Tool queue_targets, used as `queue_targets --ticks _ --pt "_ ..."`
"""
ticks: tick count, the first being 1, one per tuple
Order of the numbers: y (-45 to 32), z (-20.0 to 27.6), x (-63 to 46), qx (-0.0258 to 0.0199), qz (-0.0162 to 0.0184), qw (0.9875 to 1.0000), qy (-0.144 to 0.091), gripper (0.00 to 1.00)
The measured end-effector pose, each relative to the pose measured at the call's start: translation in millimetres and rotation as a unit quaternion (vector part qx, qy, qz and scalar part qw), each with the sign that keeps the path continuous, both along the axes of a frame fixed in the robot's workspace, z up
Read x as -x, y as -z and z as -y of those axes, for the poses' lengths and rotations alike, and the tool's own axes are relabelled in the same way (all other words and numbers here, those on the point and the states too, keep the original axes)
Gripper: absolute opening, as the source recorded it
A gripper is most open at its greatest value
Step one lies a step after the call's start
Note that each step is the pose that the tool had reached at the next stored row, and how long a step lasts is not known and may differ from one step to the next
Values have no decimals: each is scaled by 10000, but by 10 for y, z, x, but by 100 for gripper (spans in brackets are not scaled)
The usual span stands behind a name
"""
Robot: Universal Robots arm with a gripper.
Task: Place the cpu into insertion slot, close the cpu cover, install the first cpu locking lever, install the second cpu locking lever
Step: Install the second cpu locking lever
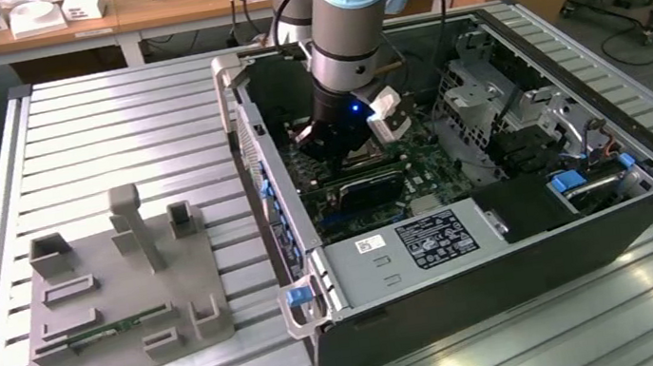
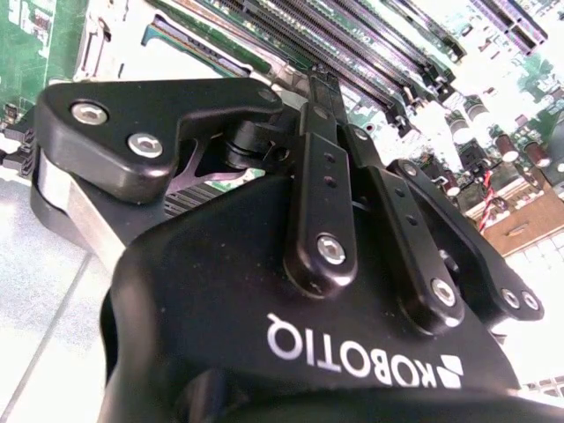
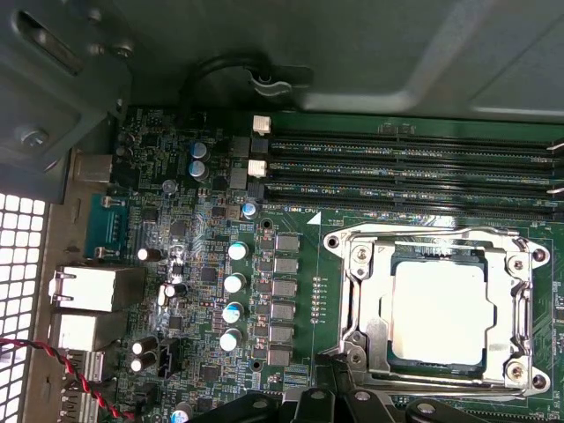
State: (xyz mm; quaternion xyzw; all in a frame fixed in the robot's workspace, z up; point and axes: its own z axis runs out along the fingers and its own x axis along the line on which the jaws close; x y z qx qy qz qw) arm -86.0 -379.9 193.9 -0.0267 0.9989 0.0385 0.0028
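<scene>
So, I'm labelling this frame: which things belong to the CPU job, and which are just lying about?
Job:
- cpu, seated in the insertion slot
- cpu cover, down over it
- gripper

Lying about:
- memory slots
- grey fixture block
- blue capacitors

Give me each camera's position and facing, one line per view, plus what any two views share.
Exterior view: off the arm, above, looking down at the open computer case on the slatted table; the arm reaches in.
First wrist view: on the arm, facing the green board, with the cpu under its cover.
Second wrist view: behind the gripper's black links.
Both wrist views share the memory slots.
</scene>
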Motion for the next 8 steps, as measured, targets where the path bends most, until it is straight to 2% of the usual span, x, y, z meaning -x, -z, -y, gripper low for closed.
queue_targets --ticks 8 --pt "0 0 0 0 0 10000 0 11"
